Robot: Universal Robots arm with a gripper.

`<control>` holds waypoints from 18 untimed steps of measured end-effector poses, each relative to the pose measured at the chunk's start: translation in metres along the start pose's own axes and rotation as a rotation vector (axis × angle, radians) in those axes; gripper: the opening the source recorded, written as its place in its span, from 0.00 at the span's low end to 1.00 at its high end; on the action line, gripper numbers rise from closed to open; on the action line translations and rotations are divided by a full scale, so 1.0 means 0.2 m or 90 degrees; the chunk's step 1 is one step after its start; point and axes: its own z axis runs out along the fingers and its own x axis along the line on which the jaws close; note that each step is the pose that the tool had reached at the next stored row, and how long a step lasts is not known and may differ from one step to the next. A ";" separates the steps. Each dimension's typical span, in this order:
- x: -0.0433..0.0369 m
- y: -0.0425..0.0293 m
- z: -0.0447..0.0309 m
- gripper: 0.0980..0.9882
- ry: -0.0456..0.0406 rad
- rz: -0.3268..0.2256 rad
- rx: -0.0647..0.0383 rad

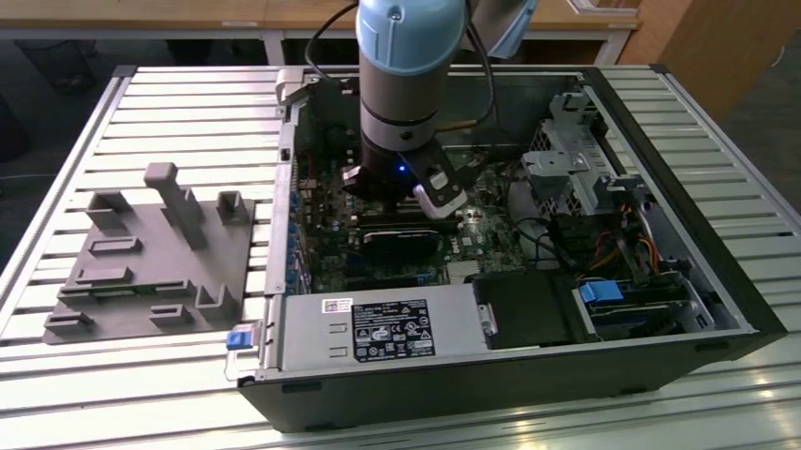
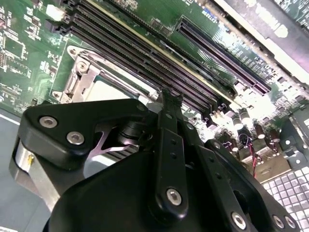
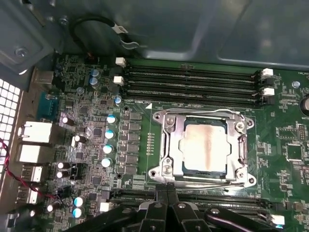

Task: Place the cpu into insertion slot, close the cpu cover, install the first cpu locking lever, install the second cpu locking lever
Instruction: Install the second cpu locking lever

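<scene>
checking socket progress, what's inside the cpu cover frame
In the first wrist view, the cpu shows through the cut-out of the cpu cover, its pale metal top bare. The insertion slot beneath is covered by both.

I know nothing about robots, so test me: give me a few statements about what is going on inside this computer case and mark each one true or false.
1. The silver chip already sits in its socket. True.
2. The metal cover frame stands straight up, open. False: it lies flat around the chip.
3. The robot arm reaches down into the open computer case. True.
4. The gripper holds the chip in the air. False: the chip rests in the socket, and the gripper is beside the socket's edge.
5. A grey plastic holder lies outside the case, at the exterior view's left. True.
</scene>
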 end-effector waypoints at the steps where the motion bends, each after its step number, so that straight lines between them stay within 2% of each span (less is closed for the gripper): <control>1: 0.003 -0.001 0.004 0.02 -0.0001 0.000 -0.001; 9: 0.015 -0.008 0.043 0.02 -0.0003 0.000 -0.005; 14: 0.019 -0.004 0.055 0.02 -0.0006 0.000 -0.010; 18: 0.020 -0.003 0.065 0.02 -0.0005 0.000 -0.010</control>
